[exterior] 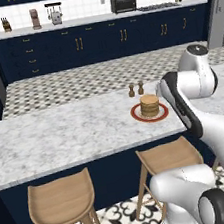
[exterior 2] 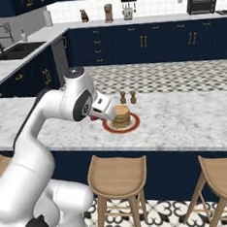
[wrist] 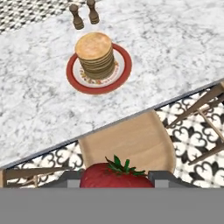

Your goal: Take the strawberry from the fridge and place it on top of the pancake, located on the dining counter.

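Carrying the strawberry (wrist: 114,175) between my fingers, I am gripping it firmly: in the hand view its red body and green leaves are sitting between my gripper (wrist: 114,180) tips at the bottom edge. Below it I am looking down on a wooden stool (wrist: 131,140) and patterned floor, so I judge that I am hanging just short of the dining counter (wrist: 175,65) edge, not yet over the plate. Farther on, the pancake (wrist: 95,54) stack is standing on its red-rimmed plate (wrist: 74,78), with two small brown shakers (wrist: 85,14) just beyond it. By my reckoning, the fetching part is done, and what is left is moving out over the stack, lowering and letting go. In the right base view my wrist is covering the fingers, and only a red speck (exterior 2: 93,118) beside the plate is hinting at the fruit; in the left base view my forearm is hiding the hand.
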{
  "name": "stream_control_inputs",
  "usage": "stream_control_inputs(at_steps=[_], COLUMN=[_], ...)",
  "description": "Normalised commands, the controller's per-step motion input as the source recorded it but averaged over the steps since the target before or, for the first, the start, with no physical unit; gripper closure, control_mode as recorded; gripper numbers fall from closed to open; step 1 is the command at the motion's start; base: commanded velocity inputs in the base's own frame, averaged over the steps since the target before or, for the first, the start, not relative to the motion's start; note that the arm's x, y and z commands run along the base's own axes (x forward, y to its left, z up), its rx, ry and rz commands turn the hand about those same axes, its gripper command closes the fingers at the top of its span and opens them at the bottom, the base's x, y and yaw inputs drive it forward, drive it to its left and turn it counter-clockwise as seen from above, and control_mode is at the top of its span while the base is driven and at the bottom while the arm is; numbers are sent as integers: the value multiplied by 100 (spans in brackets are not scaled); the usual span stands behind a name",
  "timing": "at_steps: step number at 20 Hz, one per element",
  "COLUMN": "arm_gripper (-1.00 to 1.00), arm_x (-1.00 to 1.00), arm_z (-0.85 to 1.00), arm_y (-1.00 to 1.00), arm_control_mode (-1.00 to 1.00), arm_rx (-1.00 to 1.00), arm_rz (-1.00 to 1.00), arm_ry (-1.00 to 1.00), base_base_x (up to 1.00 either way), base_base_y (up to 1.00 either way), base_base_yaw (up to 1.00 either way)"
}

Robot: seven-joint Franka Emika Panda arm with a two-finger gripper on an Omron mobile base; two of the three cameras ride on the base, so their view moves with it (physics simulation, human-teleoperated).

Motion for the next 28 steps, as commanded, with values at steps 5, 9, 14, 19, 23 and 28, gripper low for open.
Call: stream_control_inputs(at_steps=[5,9,14,19,23,28], arm_gripper=[100,100,100,100,100,100], arm_x=[70,59,61,56,39,37], arm_z=[-31,-10,-18,-25,-30,-25], arm_y=[0,0,0,0,0,0], arm_control_mode=[-100,-100,-100,-100,-100,-100], arm_rx=[0,0,0,0,0,0], arm_rz=[0,0,0,0,0,0], arm_ry=[20,2,0,0,-2,-7], base_base_x=[0,0,0,0,0,0], base_base_y=[0,0,0,0,0,0], base_base_yaw=[0,0,0,0,0,0])
